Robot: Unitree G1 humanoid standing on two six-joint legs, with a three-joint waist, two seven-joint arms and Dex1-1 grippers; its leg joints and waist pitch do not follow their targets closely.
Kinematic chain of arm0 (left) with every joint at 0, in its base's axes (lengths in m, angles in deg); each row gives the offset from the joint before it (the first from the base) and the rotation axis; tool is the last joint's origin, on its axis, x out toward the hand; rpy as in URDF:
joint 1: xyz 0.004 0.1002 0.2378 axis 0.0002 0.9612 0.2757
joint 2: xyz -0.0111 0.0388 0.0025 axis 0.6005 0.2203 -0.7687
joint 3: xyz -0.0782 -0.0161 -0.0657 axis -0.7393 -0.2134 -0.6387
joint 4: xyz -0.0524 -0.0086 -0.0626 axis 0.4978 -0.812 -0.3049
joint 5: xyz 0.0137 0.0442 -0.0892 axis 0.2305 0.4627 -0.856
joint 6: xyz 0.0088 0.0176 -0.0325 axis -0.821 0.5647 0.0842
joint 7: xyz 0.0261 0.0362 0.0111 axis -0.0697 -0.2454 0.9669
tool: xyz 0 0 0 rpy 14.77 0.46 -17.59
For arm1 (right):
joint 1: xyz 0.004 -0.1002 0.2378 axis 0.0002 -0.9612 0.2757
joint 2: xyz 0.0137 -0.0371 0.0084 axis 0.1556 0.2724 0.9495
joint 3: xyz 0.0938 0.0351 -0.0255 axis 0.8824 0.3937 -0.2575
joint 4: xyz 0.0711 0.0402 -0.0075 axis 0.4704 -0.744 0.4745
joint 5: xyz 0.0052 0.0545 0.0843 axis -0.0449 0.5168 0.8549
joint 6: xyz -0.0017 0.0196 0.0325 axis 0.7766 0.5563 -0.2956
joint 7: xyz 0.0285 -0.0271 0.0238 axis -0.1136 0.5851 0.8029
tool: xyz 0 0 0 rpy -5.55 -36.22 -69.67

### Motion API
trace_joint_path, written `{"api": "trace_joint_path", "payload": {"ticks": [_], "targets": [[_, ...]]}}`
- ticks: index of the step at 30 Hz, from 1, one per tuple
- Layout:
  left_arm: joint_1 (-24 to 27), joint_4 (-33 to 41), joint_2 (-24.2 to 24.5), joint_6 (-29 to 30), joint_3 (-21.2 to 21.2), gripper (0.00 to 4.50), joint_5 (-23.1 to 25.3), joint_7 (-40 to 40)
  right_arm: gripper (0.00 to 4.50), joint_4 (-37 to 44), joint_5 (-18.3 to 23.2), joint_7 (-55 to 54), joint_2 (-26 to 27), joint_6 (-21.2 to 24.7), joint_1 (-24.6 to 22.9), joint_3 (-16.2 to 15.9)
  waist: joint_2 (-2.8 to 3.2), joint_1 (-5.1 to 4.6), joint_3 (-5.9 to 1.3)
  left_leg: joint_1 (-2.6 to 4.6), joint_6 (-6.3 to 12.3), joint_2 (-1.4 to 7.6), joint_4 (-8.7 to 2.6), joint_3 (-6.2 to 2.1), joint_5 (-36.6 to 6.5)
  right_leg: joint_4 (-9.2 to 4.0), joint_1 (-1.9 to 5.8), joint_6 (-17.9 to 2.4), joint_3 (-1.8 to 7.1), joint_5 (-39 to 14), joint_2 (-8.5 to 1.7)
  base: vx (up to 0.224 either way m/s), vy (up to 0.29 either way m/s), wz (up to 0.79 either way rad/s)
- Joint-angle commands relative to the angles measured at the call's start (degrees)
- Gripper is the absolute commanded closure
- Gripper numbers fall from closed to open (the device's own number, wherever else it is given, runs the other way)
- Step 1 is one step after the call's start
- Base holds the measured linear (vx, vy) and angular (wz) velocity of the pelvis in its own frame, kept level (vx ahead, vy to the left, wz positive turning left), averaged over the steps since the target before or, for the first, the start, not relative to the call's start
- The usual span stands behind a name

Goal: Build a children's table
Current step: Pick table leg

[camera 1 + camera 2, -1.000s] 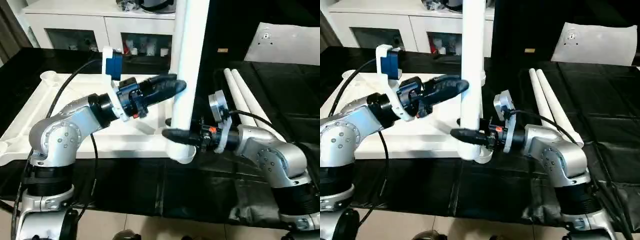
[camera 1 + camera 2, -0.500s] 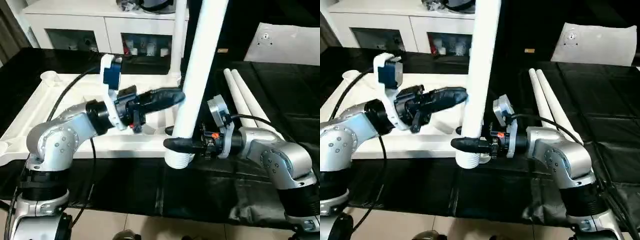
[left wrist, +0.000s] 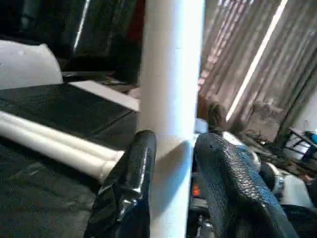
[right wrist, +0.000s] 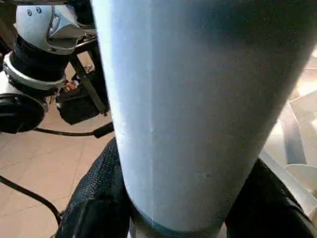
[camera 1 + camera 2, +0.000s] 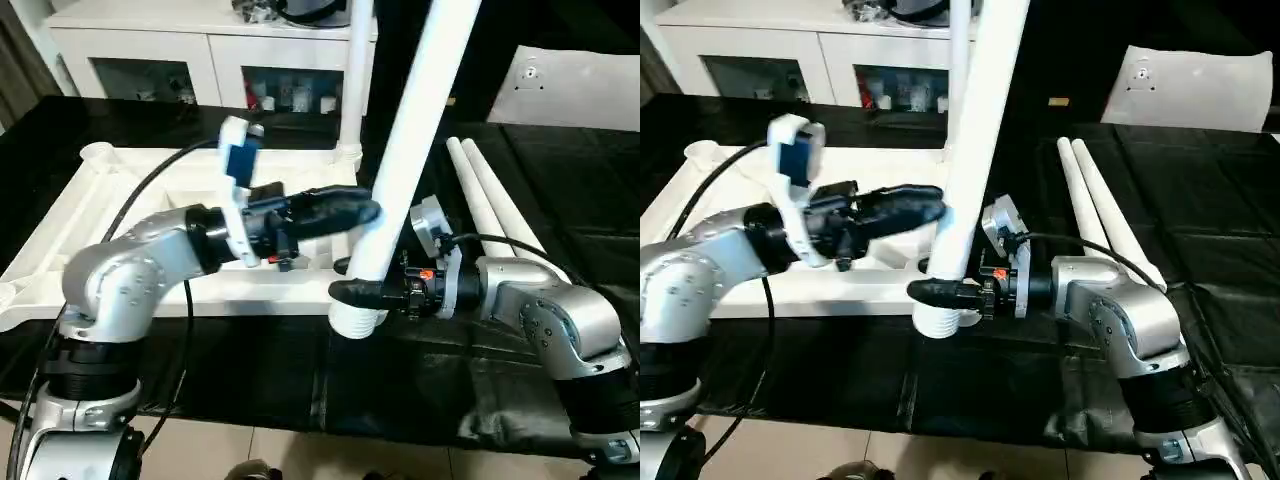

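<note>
I've got the tabletop [image 5: 130, 215] lying ribs-up on the black work table [image 5: 560, 180]. The leg [image 5: 405, 160] leans right, my right gripper [image 5: 352, 291] clamped near its base. Left gripper [image 3: 171, 163] is beside it, seemingly touching.

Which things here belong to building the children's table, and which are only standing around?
Belonging to the job:
- tabletop, lying underside up
- held leg, tilted, gripped by the right gripper near its threaded end, with the left gripper beside it higher up
- two spare legs on the black cover

Just standing around:
- white cabinet behind
- white panel at far right
</note>
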Motion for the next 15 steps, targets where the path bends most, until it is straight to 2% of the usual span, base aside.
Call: {"api": "trace_joint_path", "payload": {"ticks": [1, 5, 8, 10, 12, 15], "targets": [[0.2, 0.3, -0.1, 0.4, 0.7, 2.47, 0.2, 0.4, 2.57, 0.5, -0.8, -0.1, 0.0, -1.2, 0.6, -1.1, -0.68, 0.14, -4.44, 0.65, 1.75, 5.26, -3.74, -2.42, -5.9, -4.15, 3.26, -4.5, 4.83, -19.5, -6.23, 0.0, 0.0, 0.0], [0.4, -0.8, -0.2, -0.8, 1.5, 2.2, 2.9, 2.8, 2.57, 0.2, -1.6, -0.3, -0.1, -1.5, 0.7, -1.5, -0.6, 0.07, -4.42, 0.71, 1.87, 5.4, -3.78, -2.52, -5.9, -4.04, 3.18, -4.8, 4.84, -18.8, -6.13, 0.0, 0.0, 0.0], [0.6, -1.3, -0.2, -2.3, 2.3, 1.98, 4.7, 3.2, 2.57, 0.0, -2.0, -0.3, -0.2, -1.7, 0.7, -1.7, -0.79, 0.1, -4.4, 0.63, 1.9, 5.27, -3.75, -2.46, -6.1, -4.17, 3.31, -4.3, 4.83, -20.0, -6.24, 0.0, 0.0, 0.0], [0.8, -0.8, -0.5, -1.8, 1.9, 1.74, 3.7, 3.1, 2.57, -0.2, -2.4, -0.2, -0.3, -1.9, 0.7, -2.0, -0.74, 0.1, -4.42, 0.66, 1.88, 5.3, -3.73, -2.46, -6.0, -4.21, 3.24, -4.2, 4.83, -20.0, -6.21, 0.0, 0.0, 0.0], [1.7, 1.3, -0.3, 0.0, 1.9, 1.7, 1.2, 1.4, 2.57, -0.6, -3.2, 0.0, -0.7, -2.2, 0.8, -2.5, -0.89, 0.11, -4.43, 0.61, 1.85, 5.34, -3.73, -2.42, -5.8, -4.04, 3.23, -4.7, 4.84, -19.6, -6.27, 0.0, 0.0, 0.0], [2.8, 2.5, 0.0, -0.4, 3.8, 1.7, 2.3, 1.2, 2.57, -0.9, -4.0, 0.4, -1.2, -2.3, 0.8, -3.4, -0.89, 0.08, -4.38, 0.62, 2.11, 5.35, -3.74, -2.4, -5.9, -4.03, 3.19, -4.9, 4.89, -19.4, -6.17, 0.0, 0.0, 0.0]]}}
